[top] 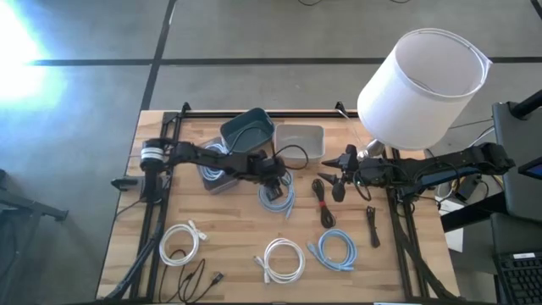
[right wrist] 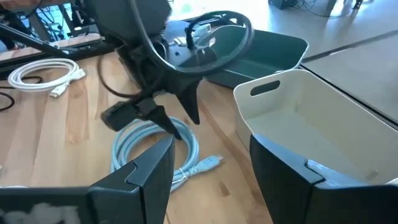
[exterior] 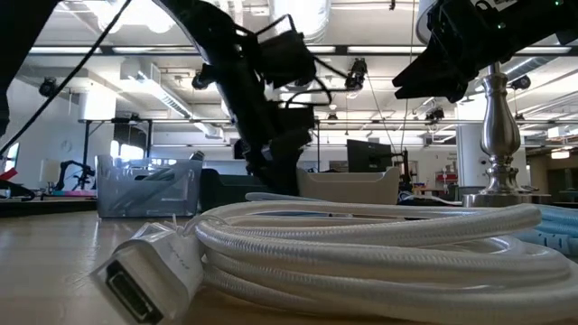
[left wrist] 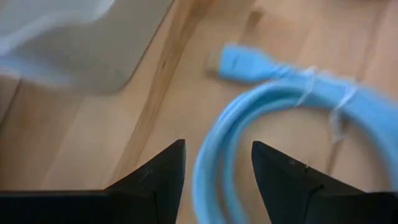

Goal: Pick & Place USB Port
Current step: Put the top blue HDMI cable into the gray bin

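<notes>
A light blue coiled USB cable (top: 277,199) (right wrist: 149,149) lies flat on the wooden table in front of the bins; its blue plug (left wrist: 245,62) points away from the coil. My left gripper (top: 275,178) (left wrist: 214,168) (right wrist: 177,121) is open and points down over this coil. Its two fingers stand on either side of one strand of the coil (left wrist: 208,168), and I see no touch. My right gripper (top: 337,178) (right wrist: 211,180) is open and holds nothing. It hovers right of the coil, facing the pale bin (right wrist: 311,124).
A dark teal bin (top: 247,129) and a pale bin (top: 298,140) stand at the far edge, and a clear tray (top: 216,176) lies under my left arm. Two white cables (top: 182,241) (top: 284,258), another blue cable (top: 334,250) and black cables (top: 323,199) lie nearer. A lamp (top: 423,76) overhangs the right.
</notes>
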Tool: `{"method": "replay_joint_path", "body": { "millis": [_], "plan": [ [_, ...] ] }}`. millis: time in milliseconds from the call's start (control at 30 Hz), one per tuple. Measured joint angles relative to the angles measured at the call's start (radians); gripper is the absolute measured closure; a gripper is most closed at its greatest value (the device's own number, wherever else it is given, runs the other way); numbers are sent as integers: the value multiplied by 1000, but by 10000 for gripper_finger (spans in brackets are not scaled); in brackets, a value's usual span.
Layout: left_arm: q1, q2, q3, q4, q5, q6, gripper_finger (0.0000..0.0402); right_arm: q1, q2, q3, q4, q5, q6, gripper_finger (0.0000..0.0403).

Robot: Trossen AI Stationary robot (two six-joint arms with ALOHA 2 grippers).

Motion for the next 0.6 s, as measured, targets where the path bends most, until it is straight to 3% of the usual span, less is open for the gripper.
{"method": "replay_joint_path", "body": {
  "millis": [400, 600],
  "plan": [
    [12, 57, -8, -23, 30, 12, 216, 0, 6, -7, -1, -31, 33, 197],
    [12, 53, -8, -22, 44, 12, 280, 0, 92, -8, 68, -170, 26, 197]
  ]
}}
